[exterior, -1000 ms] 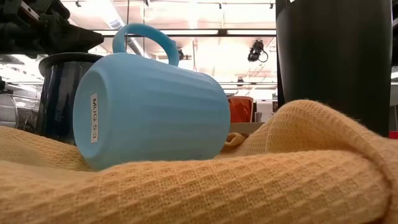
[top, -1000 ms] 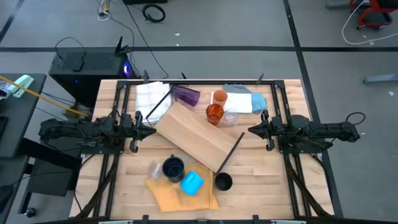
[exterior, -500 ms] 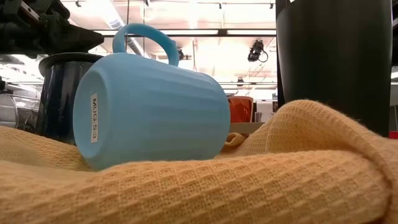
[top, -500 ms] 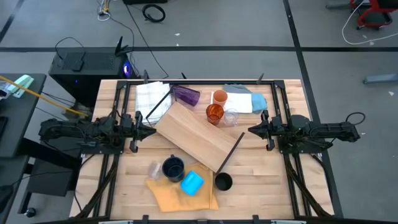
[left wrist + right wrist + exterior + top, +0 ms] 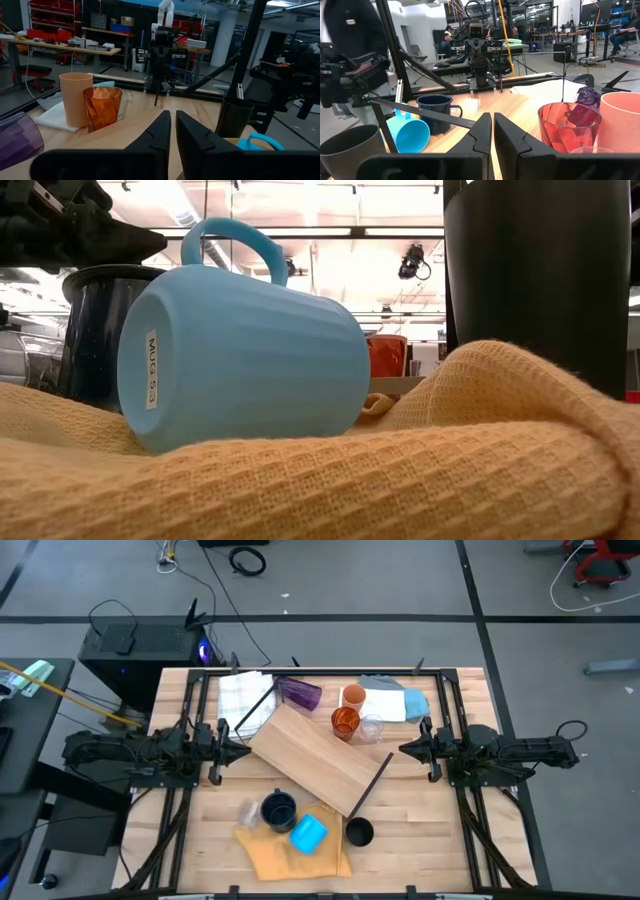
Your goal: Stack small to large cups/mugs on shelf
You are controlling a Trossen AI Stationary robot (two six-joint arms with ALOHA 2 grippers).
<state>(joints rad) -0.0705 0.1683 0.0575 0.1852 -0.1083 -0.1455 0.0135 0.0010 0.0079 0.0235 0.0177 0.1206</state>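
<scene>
The light-wood shelf [image 5: 315, 755] lies slantwise on the middle of the table. Beyond it a purple tumbler [image 5: 300, 694] lies on its side, and a light orange cup [image 5: 352, 696], an amber ribbed cup [image 5: 345, 722] and a clear glass [image 5: 372, 728] stand upright. Near the front edge are a navy mug [image 5: 279, 810], a black cup [image 5: 359, 832] and a clear glass [image 5: 249, 812]. There a bright blue mug [image 5: 240, 360] also lies on its side on a yellow cloth. My left gripper [image 5: 245, 748] is shut, level, at the shelf's left corner. My right gripper [image 5: 402, 749] is shut, level, right of the shelf.
A yellow cloth [image 5: 275, 855] lies under the front mugs. A white cloth [image 5: 245, 700] and a blue cloth [image 5: 405, 700] lie at the far side. Black frame rails [image 5: 455, 700] run along both table sides. A person [image 5: 350, 30] stands off the front side of the table.
</scene>
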